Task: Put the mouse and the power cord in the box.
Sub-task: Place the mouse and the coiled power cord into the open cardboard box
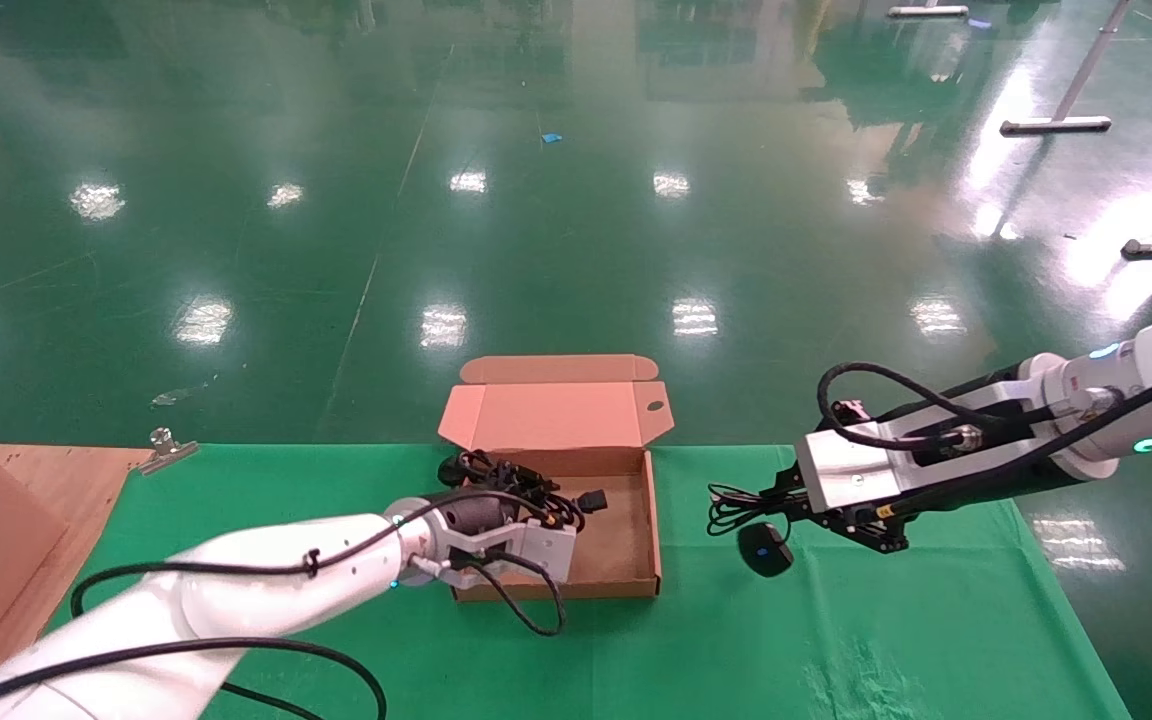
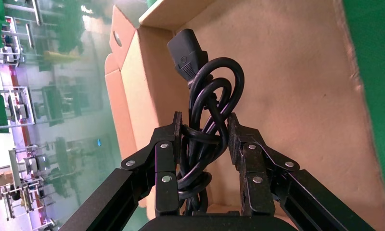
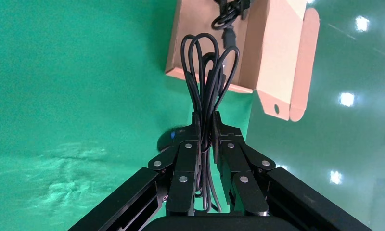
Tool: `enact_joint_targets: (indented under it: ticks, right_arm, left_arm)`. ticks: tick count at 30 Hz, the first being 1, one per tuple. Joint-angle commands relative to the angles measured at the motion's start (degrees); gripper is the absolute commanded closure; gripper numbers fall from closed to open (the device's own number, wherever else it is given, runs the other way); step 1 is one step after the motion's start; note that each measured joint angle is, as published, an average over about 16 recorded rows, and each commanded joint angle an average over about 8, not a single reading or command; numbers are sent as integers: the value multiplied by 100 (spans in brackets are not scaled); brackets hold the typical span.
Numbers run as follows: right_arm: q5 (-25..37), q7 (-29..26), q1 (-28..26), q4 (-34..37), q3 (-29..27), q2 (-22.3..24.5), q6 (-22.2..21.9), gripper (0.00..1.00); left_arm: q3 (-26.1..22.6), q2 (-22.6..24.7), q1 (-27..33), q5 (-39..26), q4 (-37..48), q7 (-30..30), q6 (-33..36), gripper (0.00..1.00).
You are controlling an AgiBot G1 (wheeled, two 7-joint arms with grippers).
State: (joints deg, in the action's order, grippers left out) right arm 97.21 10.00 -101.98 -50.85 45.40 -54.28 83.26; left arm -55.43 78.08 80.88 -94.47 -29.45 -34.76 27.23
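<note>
Head view: left hand [image 1: 533,500] clamps the power cord [image 1: 521,485] bundle over the box [image 1: 652,520], ready to drop; right hand [image 1: 786,500] pinches the mouse [image 1: 765,549] cable, mouse dangling near the counter [image 1: 836,640]

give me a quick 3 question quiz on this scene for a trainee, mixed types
1. True or false: the left gripper is shut on the power cord over the box.
2. What does the right gripper pinch?
A. the mouse's body
B. the mouse's looped cable
C. the box lid
3. Fill in: the mouse hangs beside the box, over the green ____.

Key:
1. true
2. B
3. cloth
</note>
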Motion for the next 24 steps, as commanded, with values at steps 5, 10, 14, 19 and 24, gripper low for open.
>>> enact_joint_targets:
  ticks: [5, 10, 14, 19, 24]
  right_arm:
    - [8, 304, 34, 466, 30, -155, -84, 100]
    - [-5, 444, 39, 711, 46, -253, -92, 100]
    - [-19, 486, 21, 805, 52, -306, -69, 100]
    - [-46, 472, -47, 845, 43, -385, -41, 100]
    - [-57, 450, -184, 876, 31, -598, -93, 100]
  left_arm:
    - [-196, 7, 70, 374, 162, -128, 57, 0]
    - [-351, 7, 105, 621, 221, -241, 17, 0]
    - [-467, 6, 129, 798, 259, -315, -12, 0]
    - [-608, 5, 159, 1000, 299, -395, -43, 0]
    - [-511, -121, 308, 1520, 402, -250, 385, 0]
